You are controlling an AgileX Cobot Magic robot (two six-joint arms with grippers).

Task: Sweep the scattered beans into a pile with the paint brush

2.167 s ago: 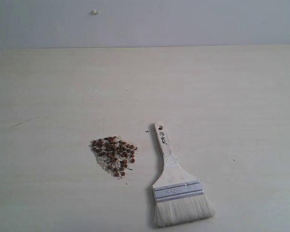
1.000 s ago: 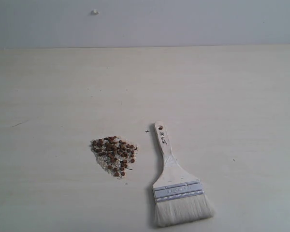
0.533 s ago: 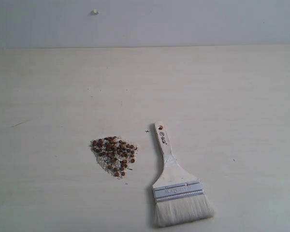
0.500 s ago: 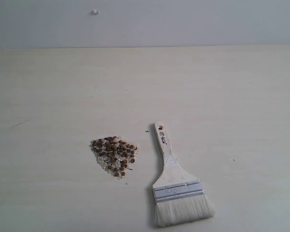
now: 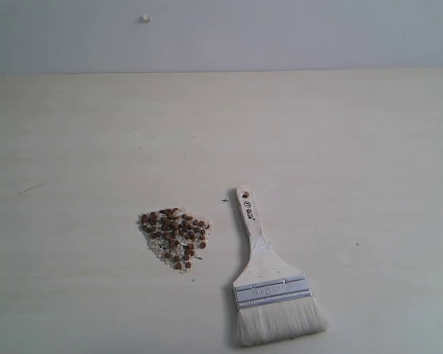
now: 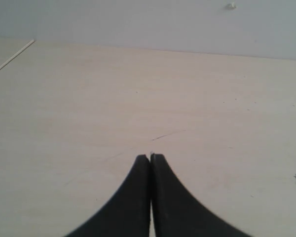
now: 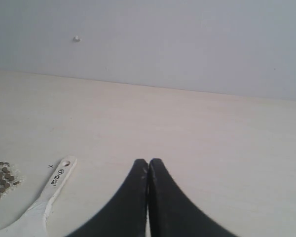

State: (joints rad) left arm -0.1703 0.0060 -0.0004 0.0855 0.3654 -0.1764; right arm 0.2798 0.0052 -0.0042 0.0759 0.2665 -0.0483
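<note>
The beans (image 5: 173, 240) are gathered in one small heap on the table (image 5: 340, 133) and are mixed with pale crumbly grains. The heap lies to the left of the brush (image 5: 264, 276), level with the middle of its handle (image 5: 249, 221). It is near the brush but apart from it, and a strip of bare table is seen between them. A few single grains are scattered just around the heap.

The brush is laid flat on the table and is held by nothing. Its handle is pointed toward the wall (image 5: 295, 33), with the hang hole at the far end. The silver ferrule (image 5: 272, 290) and the white bristles (image 5: 279, 323) are turned toward the near edge. A tiny dark cross mark (image 5: 224, 200) is drawn just left of the handle's end.

The right gripper (image 7: 148, 162) is pressed together, its two black fingers (image 7: 130, 197) touching, and nothing is clamped between them. It is kept well apart from the brush, whose handle is seen in its view with a part of the beans to the left of it.

The left gripper (image 6: 150, 157) is likewise closed on nothing and is held over bare table. Its place relative to the brush cannot be told.

Behind the table, far beyond the brush, a small white knob (image 5: 145, 18) is fixed on the grey wall.
</note>
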